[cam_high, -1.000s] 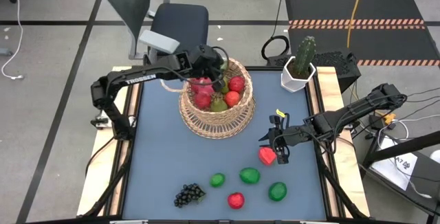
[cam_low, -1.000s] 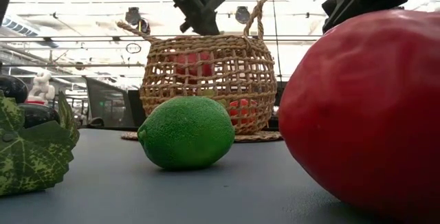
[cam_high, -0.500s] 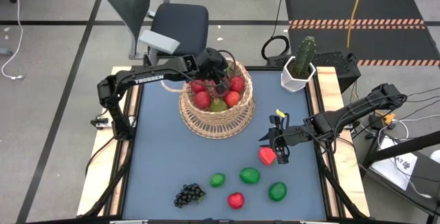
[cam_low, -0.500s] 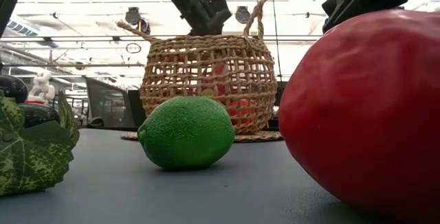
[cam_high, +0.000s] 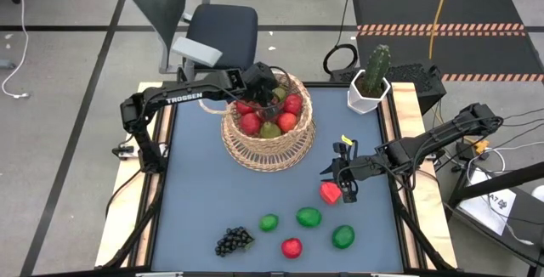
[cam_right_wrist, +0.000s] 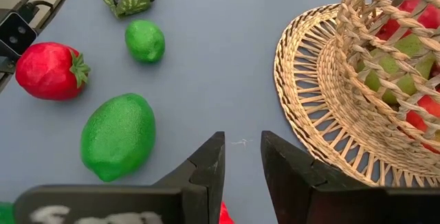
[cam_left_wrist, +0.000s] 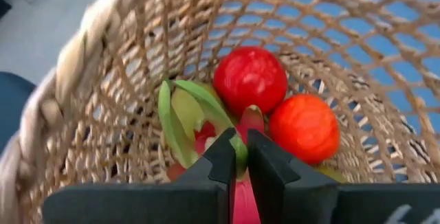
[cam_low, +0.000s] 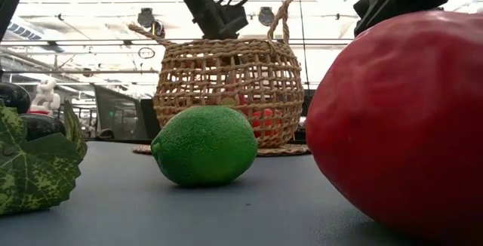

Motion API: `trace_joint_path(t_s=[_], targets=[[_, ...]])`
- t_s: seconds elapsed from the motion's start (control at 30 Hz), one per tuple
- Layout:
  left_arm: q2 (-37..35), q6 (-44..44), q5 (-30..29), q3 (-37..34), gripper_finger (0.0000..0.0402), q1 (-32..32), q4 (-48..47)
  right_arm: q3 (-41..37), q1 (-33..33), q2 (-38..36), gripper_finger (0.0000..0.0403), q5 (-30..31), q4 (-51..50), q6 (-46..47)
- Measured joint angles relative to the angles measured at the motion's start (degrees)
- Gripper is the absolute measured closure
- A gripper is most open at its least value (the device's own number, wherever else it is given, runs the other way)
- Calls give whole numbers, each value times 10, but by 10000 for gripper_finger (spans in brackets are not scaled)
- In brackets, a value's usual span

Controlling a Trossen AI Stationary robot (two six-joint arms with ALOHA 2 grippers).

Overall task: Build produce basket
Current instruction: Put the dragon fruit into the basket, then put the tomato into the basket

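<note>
The woven basket stands at the table's far middle with red apples and green pears inside. A pink dragon fruit with green leaves lies on them. My left gripper reaches down into the basket's mouth, its fingers nearly together on a leaf of that fruit. Loose on the near table lie a grape bunch, limes, other green fruits and a red one. My right gripper hovers open over another red fruit, right of the basket. My left gripper has a green leaf tip of the dragon fruit between its two fingers. The fingers slant down from the table's far left side. The fruit's body rests on the other fruits in the basket, and the pink part below the fingers is mostly hidden by them.
A white pot with a cactus stands at the table's far right corner. The basket's looped handle rises beside my left gripper. Bare blue tabletop lies between the basket and the loose fruits.
My left gripper has sunk a little into the basket's mouth and tipped further down, bringing the dragon fruit down onto the fruits inside.
</note>
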Motion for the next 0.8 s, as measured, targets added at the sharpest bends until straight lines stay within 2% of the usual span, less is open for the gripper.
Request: trace_joint_path(t_s=[0.13,0.23,0.4,0.57,0.67,0.8], targets=[[0,-2,-3,0,363,-2,-16,0,0,0,312,0,0,0],[0,-2,-36,0,340,-8,-21,0,0,0,312,0,0,0],[0,-3,-135,0,262,-25,-24,0,0,0,312,0,0,0],[-1,-2,-160,0,197,-28,-27,0,0,0,312,0,0,0],[-5,-1,-161,0,187,-31,-34,0,0,0,312,0,0,0],[-26,-11,-160,0,198,-32,-41,0,0,0,312,0,0,0]])
